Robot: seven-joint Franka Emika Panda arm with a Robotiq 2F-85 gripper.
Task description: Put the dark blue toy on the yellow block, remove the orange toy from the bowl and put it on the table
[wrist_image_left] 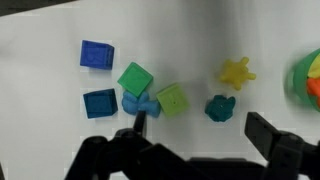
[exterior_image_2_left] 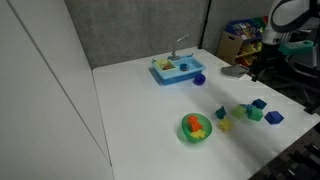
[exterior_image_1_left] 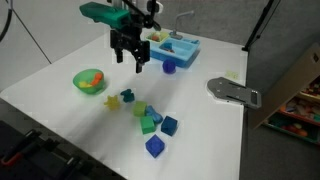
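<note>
Plainly, tool (wrist_image_left: pixel 200 122) open, holding nothing; bowl (wrist_image_left: pixel 303 70) cut off at wrist-view edge; orange toy (wrist_image_left: pixel 314 88) blurred there.

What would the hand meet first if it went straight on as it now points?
Probably the dark blue toy, roughly under the open hand in the wrist view, beside a green block; the hand is high up, so depth is unclear.

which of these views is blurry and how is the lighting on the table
Wrist view: the hand, low in the frame, is dark and out of focus, and the bowl at the right edge is smeared and cut off; the dark blue toy reads clearer. In both exterior views the table is evenly lit white, with only faint shadows.
</note>
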